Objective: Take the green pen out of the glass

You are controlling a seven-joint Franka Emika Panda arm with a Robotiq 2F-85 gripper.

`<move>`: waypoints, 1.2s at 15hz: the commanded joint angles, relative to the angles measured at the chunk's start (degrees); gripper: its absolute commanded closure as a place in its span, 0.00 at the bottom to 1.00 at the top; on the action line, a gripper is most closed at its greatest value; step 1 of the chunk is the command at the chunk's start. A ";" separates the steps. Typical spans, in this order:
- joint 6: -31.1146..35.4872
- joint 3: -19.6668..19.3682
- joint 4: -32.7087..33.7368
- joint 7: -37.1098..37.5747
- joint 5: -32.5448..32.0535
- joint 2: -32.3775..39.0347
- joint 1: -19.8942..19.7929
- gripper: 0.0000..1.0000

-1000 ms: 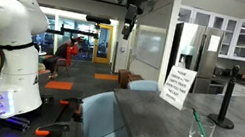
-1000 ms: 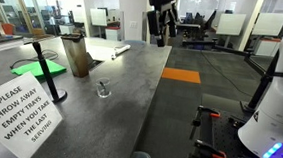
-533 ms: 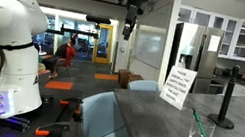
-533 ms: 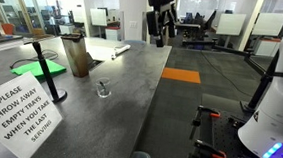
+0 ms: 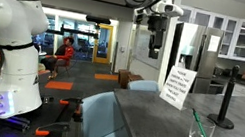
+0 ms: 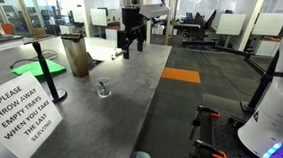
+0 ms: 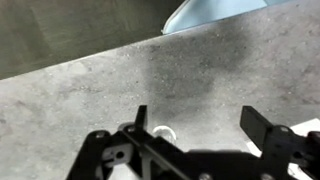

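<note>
The glass [image 5: 201,132] is a small clear tumbler on the grey counter [image 5: 161,136], and the green pen [image 5: 196,119] leans out of it. In an exterior view the glass [image 6: 103,89] stands mid-counter. My gripper [image 5: 155,36] hangs in the air, well above and away from the glass, and it also shows over the counter's far end [image 6: 130,45]. In the wrist view the gripper [image 7: 200,125] is open and empty over bare counter. A small pale ring [image 7: 163,131] shows by one finger; I cannot tell if it is the glass rim.
A white printed sign [image 5: 175,86] and a black post with a round base [image 5: 227,99] stand near the glass. A brown bag [image 6: 78,57] and a green pad [image 6: 48,70] sit on the counter. Blue chairs [image 5: 103,121] stand along the counter edge.
The arm has swung sideways and the gripper has come lower, from beside the counter to over its far end. The glass and pen have not moved.
</note>
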 commanded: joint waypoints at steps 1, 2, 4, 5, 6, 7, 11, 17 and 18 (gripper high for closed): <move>1.97 -1.70 8.19 9.40 0.38 9.85 -0.22 0.00; 2.10 -2.43 11.14 12.10 0.18 13.08 -0.11 0.00; 0.99 -4.06 17.13 16.96 0.75 18.94 0.41 0.00; 0.48 -4.97 20.32 19.53 0.88 21.74 0.71 0.00; -0.29 -5.76 23.19 21.75 1.44 24.14 0.97 0.00; -1.36 -6.52 26.15 23.86 2.16 26.55 1.21 0.00; -9.08 -8.76 37.70 30.51 6.15 35.16 1.54 0.00; -13.26 -9.86 50.84 37.82 12.05 45.87 0.73 0.03; -13.39 -9.99 52.74 38.58 12.41 47.48 0.63 0.05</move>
